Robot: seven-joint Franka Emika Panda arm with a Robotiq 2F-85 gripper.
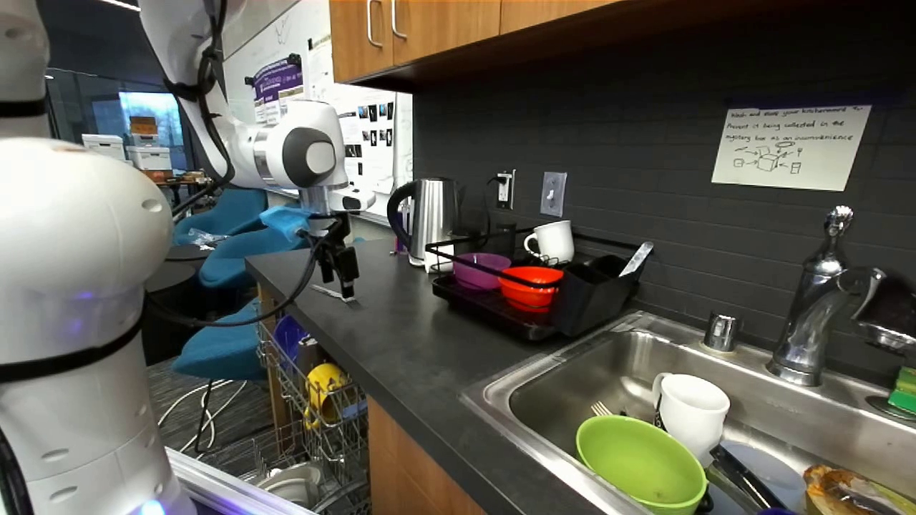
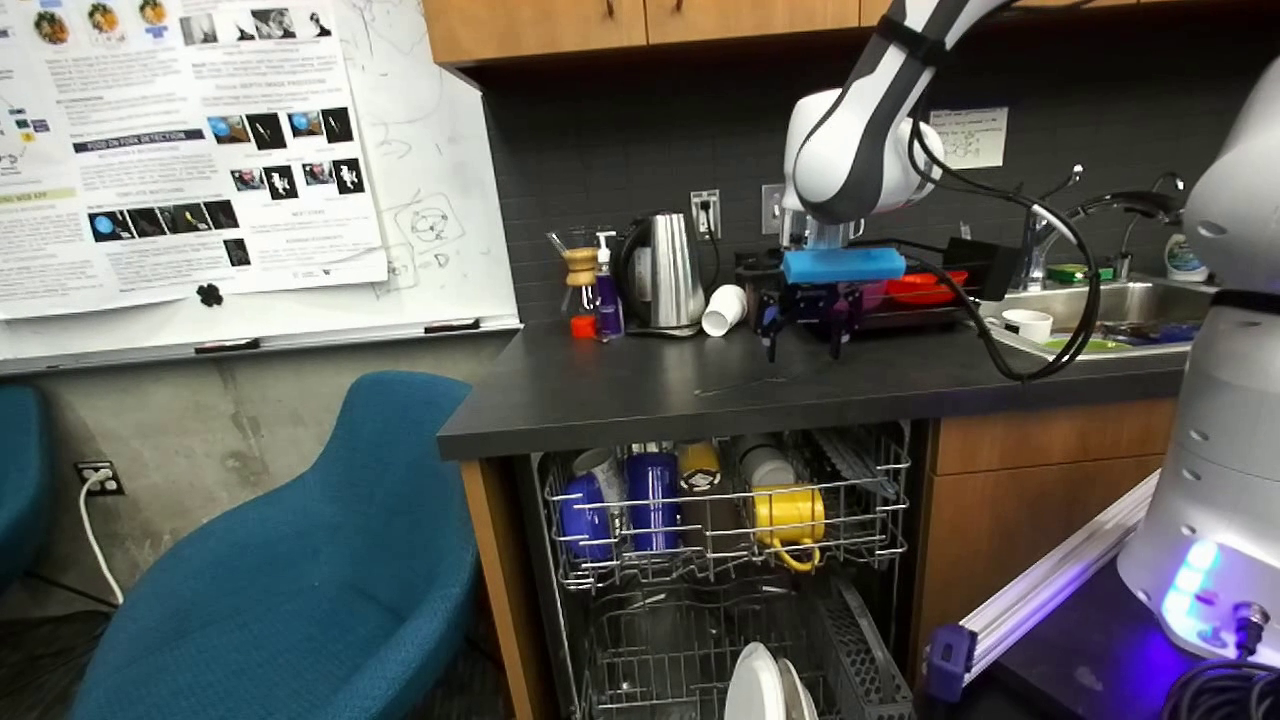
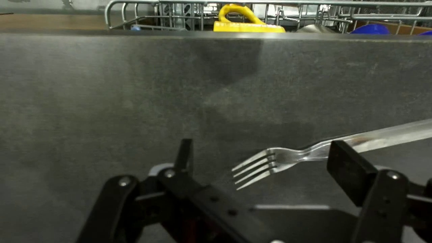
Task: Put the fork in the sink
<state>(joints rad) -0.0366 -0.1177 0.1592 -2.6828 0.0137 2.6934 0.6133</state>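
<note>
I have the Robotiq gripper (image 3: pixel 261 152) low over the dark countertop (image 1: pixel 401 322), its two fingers (image 3: pixel 351 172) spread wide and nothing held between them. The four-tined fork (image 3: pixel 317 152) lies flat on that countertop, below the gripper; in the wrist view its tines aim between eight and nine o'clock and its handle runs off toward two to three, passing behind the finger at three o'clock. Whether that finger touches the metal I can't tell.

I judge the job at its beginning: the reach looks mostly made, but grasp, lift, carry and release are all left to do. The stainless-steel sink (image 1: pixel 572 379) sits well apart, at about four o'clock from the gripper in an exterior view, with a lime-green bowl (image 1: pixel 637 458) and a white mug (image 1: pixel 690 411) in it, the mug at one to two o'clock from the bowl. What looks like a second fork (image 1: pixel 601 408) shows there too, at the bowl's eleven o'clock; I take the one on the countertop as mine to deliver.
</note>
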